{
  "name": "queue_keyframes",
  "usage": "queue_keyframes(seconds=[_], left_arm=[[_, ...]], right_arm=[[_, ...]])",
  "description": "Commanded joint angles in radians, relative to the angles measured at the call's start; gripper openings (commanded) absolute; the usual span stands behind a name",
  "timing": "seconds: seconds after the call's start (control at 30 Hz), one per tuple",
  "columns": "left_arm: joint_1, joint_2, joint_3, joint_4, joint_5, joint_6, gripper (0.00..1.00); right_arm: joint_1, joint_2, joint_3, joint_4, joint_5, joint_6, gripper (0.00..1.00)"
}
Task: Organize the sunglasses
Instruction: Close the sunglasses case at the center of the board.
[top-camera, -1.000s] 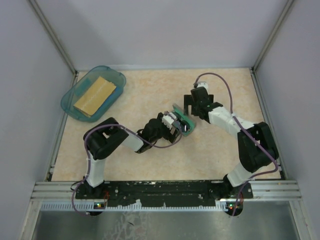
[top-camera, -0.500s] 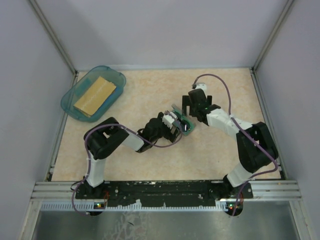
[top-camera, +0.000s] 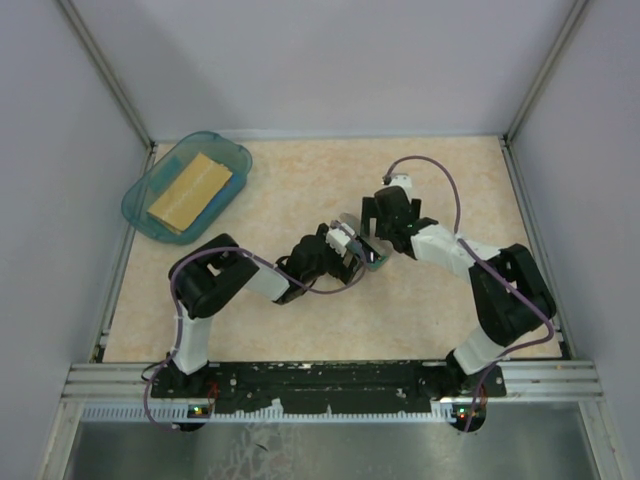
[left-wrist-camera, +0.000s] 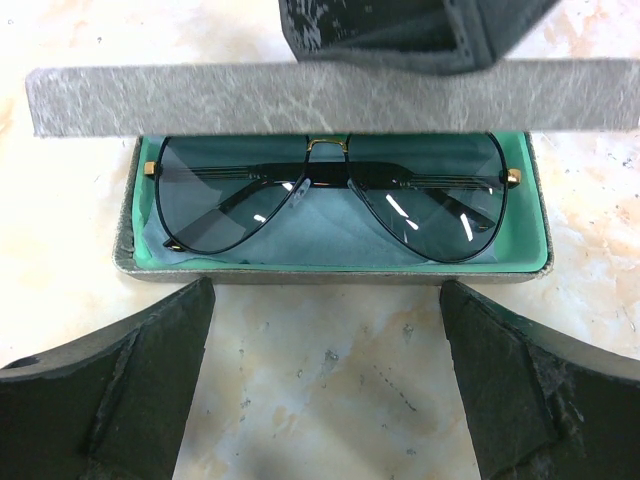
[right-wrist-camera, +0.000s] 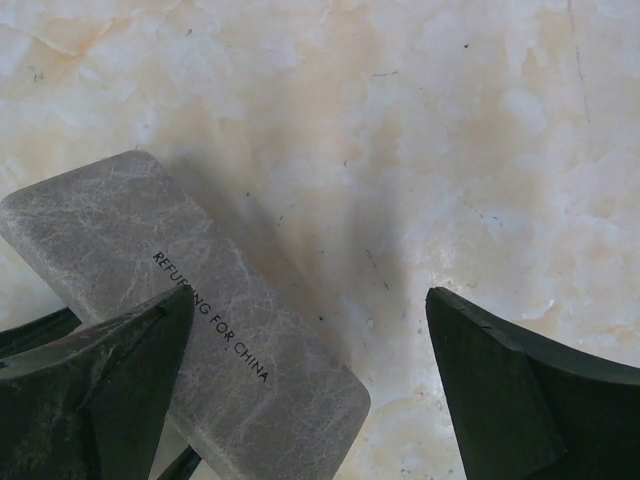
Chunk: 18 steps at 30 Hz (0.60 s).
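My left gripper (left-wrist-camera: 325, 325) is spread wide, holding nothing, one finger to each side, just before the front wall of the grey case (left-wrist-camera: 330, 272). My right gripper (right-wrist-camera: 308, 300) is spread as well. One of its fingers (left-wrist-camera: 420, 30) seems to lie on the outer face of the lid (right-wrist-camera: 150, 260), which stands half raised. The sunglasses (left-wrist-camera: 330, 195) lie folded inside the case on the green lining (left-wrist-camera: 300, 255), lenses toward my left wrist camera, temple arms crossed behind them. The case sits about in the middle of the bench (top-camera: 300, 170), a little toward the right edge.

I judge that the step in hand is closing the lid. Nothing holds the case, so a push from the right finger may slide it over the smooth top toward my left gripper, or turn it. One lens sits lower, close to the front wall. If the lid comes down askew, it could press on the frame and bend the thin wire. If the finger slips off, the lid may open again.

The lid carries black capitals: "REFUSING FOR CHINA". I can read no mark on the glasses.

At the far left corner stands a blue-green tray (top-camera: 140, 215) with a tan block (top-camera: 190, 190), well apart
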Motion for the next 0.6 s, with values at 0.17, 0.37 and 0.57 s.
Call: queue_keyframes(seconds=[0.17,0.37,0.57], left_arm=[[-0.008,0.037,0.025,-0.033,0.016,-0.032,1.00],[-0.007,0.036,0.026,-0.038,0.013,-0.034,1.00],[-0.007,0.037,0.029,-0.041,0.010,-0.037,1.00]], right_arm=[[0.031,-0.013,-0.037,-0.052,-0.041,0.003,0.99],[0.031,-0.016,-0.029,-0.057,-0.041,0.004,0.99],[0.034,-0.016,-0.038,-0.055,-0.045,0.007,0.99]])
